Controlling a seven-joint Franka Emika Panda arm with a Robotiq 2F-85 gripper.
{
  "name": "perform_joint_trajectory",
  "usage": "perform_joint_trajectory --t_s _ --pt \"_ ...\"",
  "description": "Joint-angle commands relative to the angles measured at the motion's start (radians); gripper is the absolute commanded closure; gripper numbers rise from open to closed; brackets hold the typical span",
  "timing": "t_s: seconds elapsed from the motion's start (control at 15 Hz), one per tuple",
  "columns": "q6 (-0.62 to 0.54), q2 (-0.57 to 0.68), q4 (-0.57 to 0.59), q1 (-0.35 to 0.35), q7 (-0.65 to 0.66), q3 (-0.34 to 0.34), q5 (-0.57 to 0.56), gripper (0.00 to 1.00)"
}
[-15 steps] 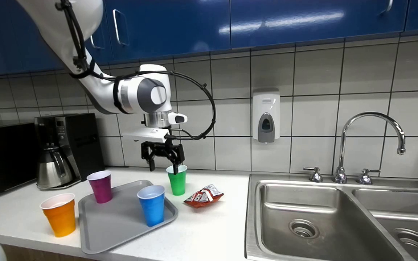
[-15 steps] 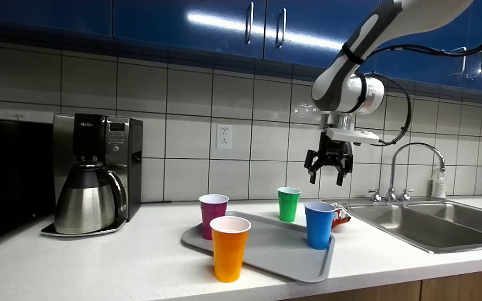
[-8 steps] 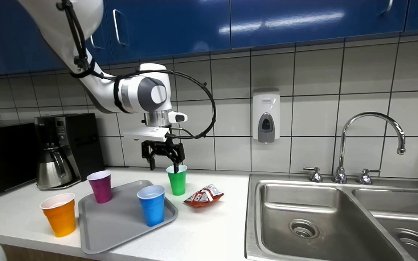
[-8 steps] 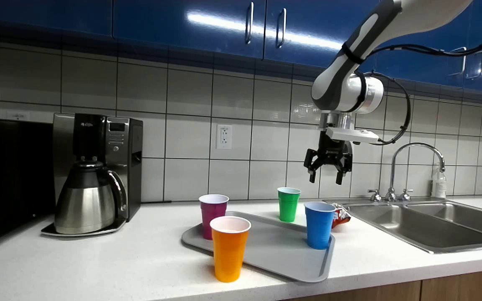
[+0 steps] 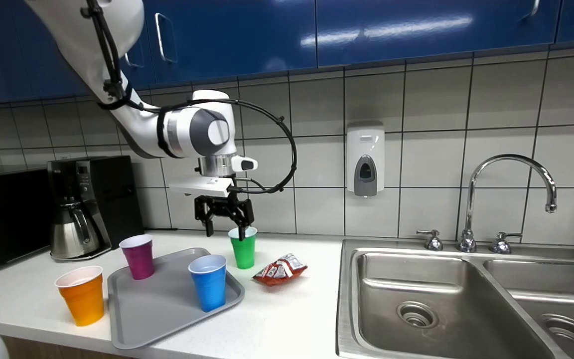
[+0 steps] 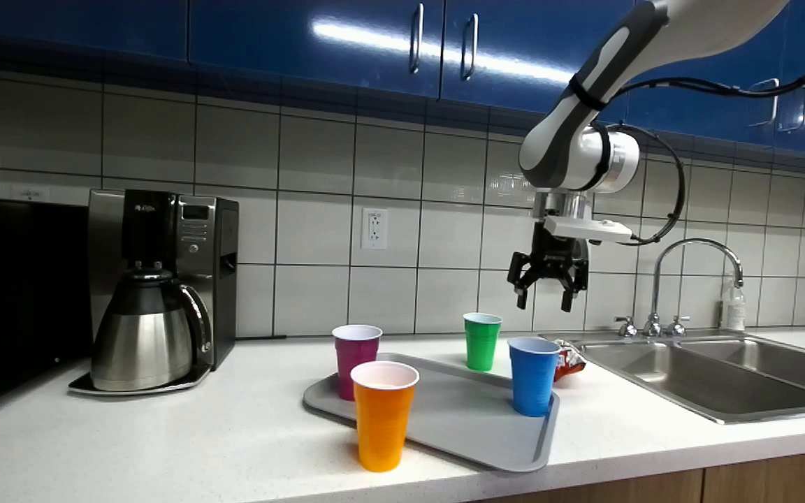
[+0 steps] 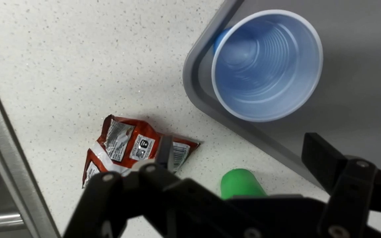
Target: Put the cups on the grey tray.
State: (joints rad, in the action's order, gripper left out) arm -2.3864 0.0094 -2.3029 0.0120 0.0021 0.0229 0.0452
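The grey tray lies on the counter. The purple cup and the blue cup stand upright on it; the blue cup also shows in the wrist view, near a tray corner. The orange cup stands on the counter beside the tray. The green cup stands on the counter behind the tray; in the wrist view only part of the green cup shows past the gripper body. My gripper is open and empty, high above the counter, with its fingers pointing down.
A red snack packet lies on the counter between the tray and the steel sink. A coffee maker with a steel pot stands by the wall. Blue cabinets hang above. A tap rises behind the sink.
My arm has shifted only a tiny amount up and down. The cups, the tray and the packet have not moved, and the gripper has stayed open.
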Motion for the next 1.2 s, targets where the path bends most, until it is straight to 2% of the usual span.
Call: perform_joint_trajectory --t_s 0.0,1.13 --pt "-0.006 0.051 0.029 -0.001 0.018 -0.012 -0.016 0.0" --pt "-0.114 0.249 0.224 0.039 0.086 -0.05 0.027 0.0"
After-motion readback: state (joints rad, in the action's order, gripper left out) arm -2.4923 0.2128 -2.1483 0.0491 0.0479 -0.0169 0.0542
